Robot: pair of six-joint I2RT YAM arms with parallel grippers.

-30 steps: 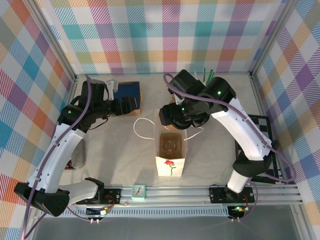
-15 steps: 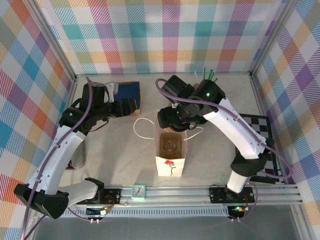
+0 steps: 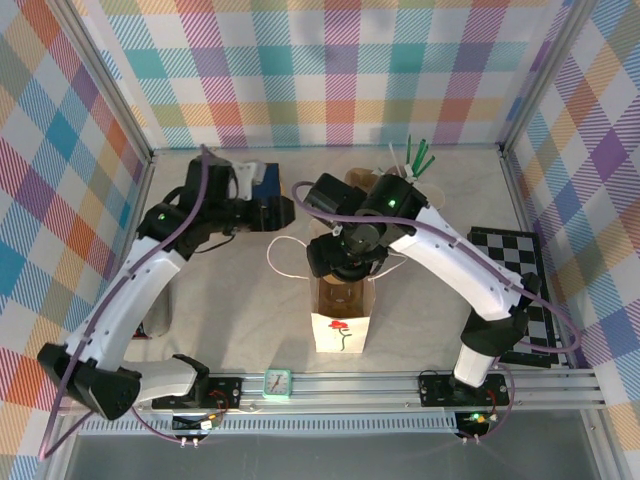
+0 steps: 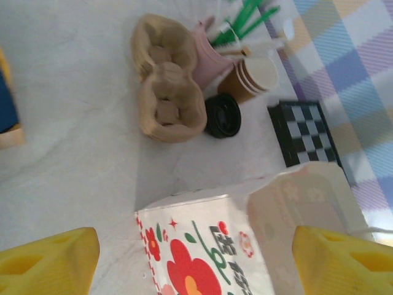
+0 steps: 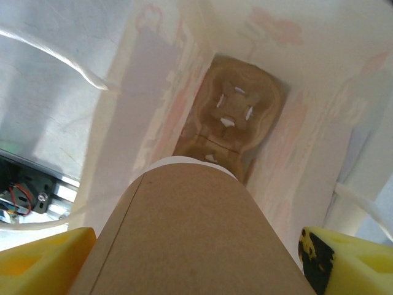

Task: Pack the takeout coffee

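The bag (image 5: 164, 92) gapes below me, a carrier (image 5: 236, 117) flat at its bottom. The coffee (image 5: 190, 227) hangs at the mouth, clamped in my right gripper (image 5: 193, 258). It's light, crushable paper, I reckon, so squeeze gently near the stiff rim. My left gripper (image 4: 196, 261) is moving, fingers apart, empty.

Occlusions and crops:
Top view: right gripper (image 3: 340, 260) covers the paper bag (image 3: 340, 335) mouth. Right wrist: takeout coffee (image 5: 190, 233) runs off the bottom edge and hides part of the cup carrier (image 5: 236, 114). Left wrist: bag cropped at the bottom.
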